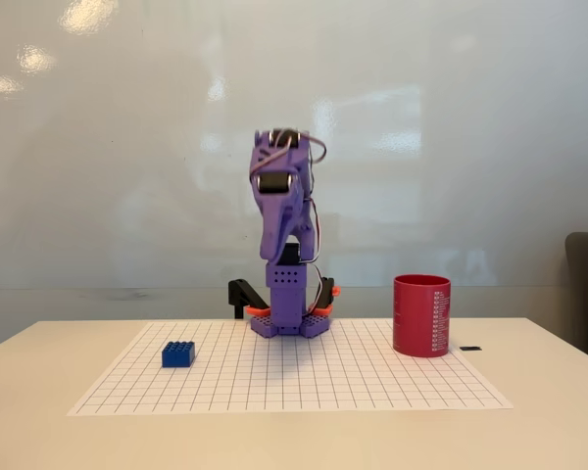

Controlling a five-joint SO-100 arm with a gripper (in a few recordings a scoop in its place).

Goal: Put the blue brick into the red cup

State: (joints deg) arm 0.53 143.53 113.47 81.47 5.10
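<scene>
White gridded mat point(372, 377) is laid on a pale table point(549, 431). Blue brick point(177, 354), studded, small, is seen near-left on it; red cup point(421, 314) upright at right. Purple gripper point(274, 247) is folded at centre, a little behind both; jaw state cannot be told.

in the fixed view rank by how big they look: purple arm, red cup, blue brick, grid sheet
1. grid sheet, widest spread across the table
2. purple arm, tallest thing
3. red cup
4. blue brick, far smaller than the cup

All stand at a similar depth, so the order looks safe.
</scene>
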